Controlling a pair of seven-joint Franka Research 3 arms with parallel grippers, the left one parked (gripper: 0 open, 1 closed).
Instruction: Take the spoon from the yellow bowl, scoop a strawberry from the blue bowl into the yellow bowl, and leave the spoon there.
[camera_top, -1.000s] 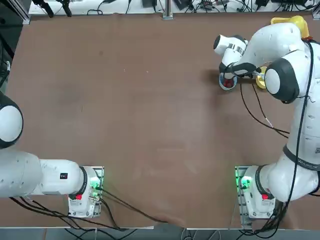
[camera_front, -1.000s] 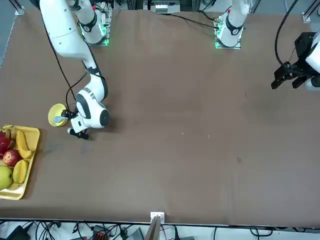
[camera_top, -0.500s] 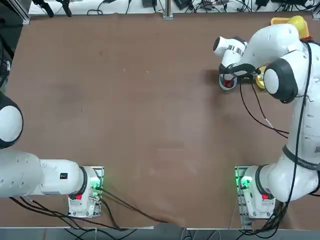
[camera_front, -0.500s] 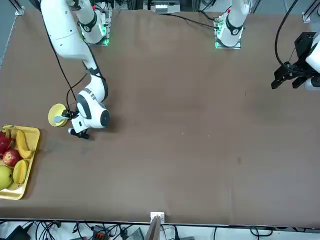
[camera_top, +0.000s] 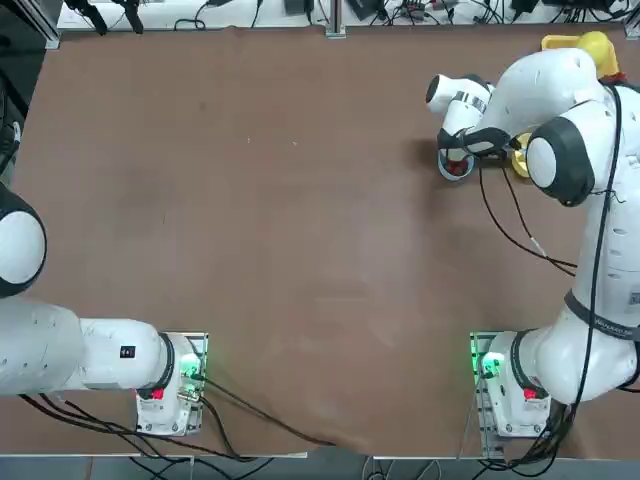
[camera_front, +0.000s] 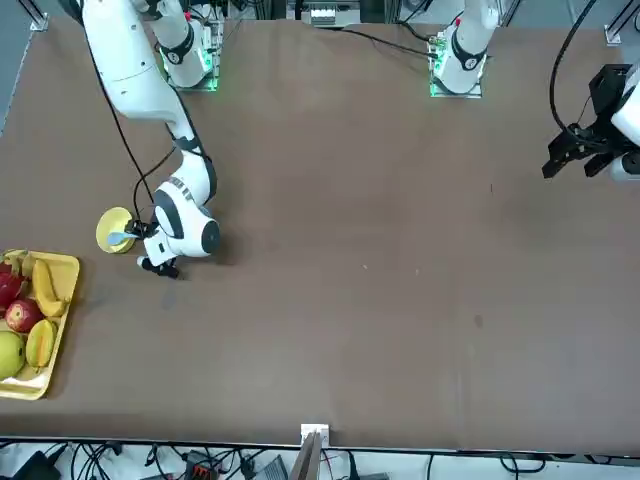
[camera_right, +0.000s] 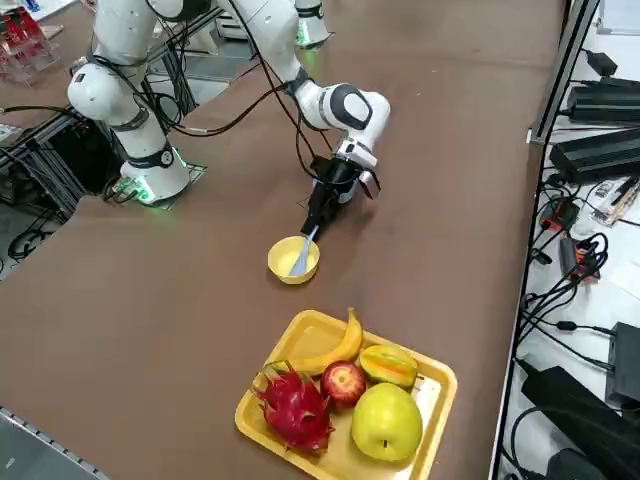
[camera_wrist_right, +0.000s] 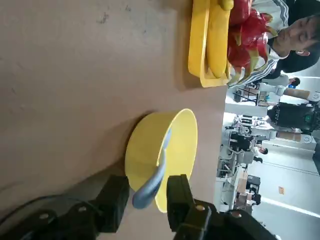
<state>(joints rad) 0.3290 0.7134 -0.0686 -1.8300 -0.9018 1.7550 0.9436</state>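
The yellow bowl (camera_wrist_right: 160, 155) sits near the fruit tray, and it also shows in the side view (camera_right: 294, 259) and from the front (camera_front: 114, 230). The pale spoon (camera_wrist_right: 152, 177) lies in it, its handle sticking out over the rim (camera_right: 302, 254). My right gripper (camera_wrist_right: 148, 186) is low at the bowl's edge, open, one finger on each side of the handle with small gaps (camera_right: 316, 222). The blue bowl (camera_top: 455, 166) holds a red strawberry (camera_top: 457, 167) and sits under my wrist, partly hidden.
A rectangular yellow tray (camera_right: 432, 392) holds a banana, an apple, a dragon fruit and other fruit just beyond the yellow bowl, close to the table's edge (camera_front: 62, 290). A person (camera_wrist_right: 295, 37) sits past that edge. Black cables trail from my wrist (camera_top: 510, 215).
My right wrist has shifted very slightly at the yellow bowl. The bowls and the spoon lie where they were.
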